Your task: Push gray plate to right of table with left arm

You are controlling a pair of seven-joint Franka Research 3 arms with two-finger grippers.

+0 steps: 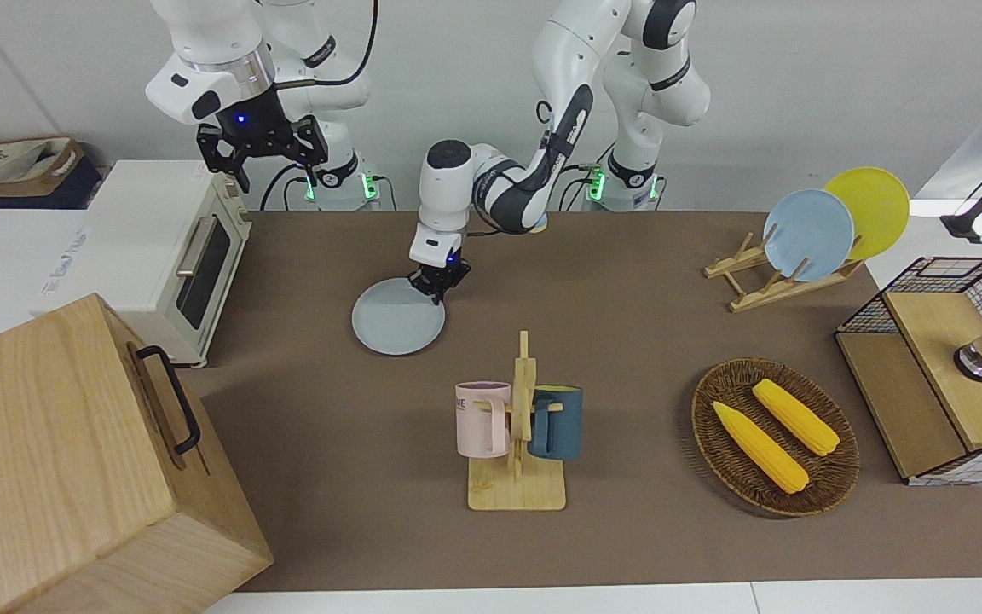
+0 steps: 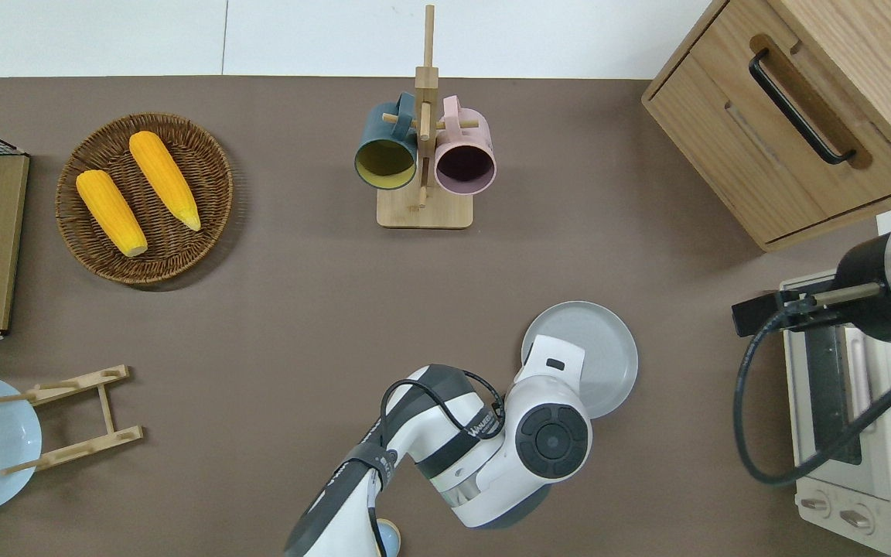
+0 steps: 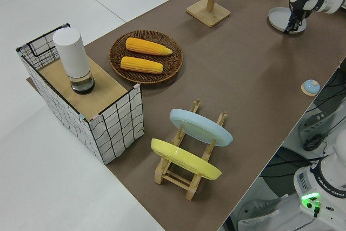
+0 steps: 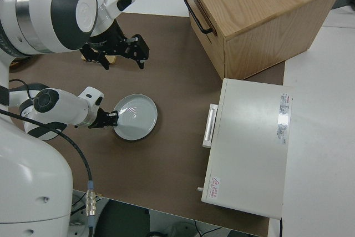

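Now the left hand [image 1: 438, 294] (fingers pressed together) touches the gray plate's [image 1: 395, 322] rim; nothing lies in it.

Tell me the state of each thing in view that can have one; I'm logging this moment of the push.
gray plate: flat on the table, empty, left pincer at its rim.
Right pincer: open, parked.
Sky-blue plate: on edge in the rack.
Yellow plate: on edge in the rack.
Two mugs: hung on the stand.
Toaster oven: door shut.
Wooden cabinet: drawer shut.
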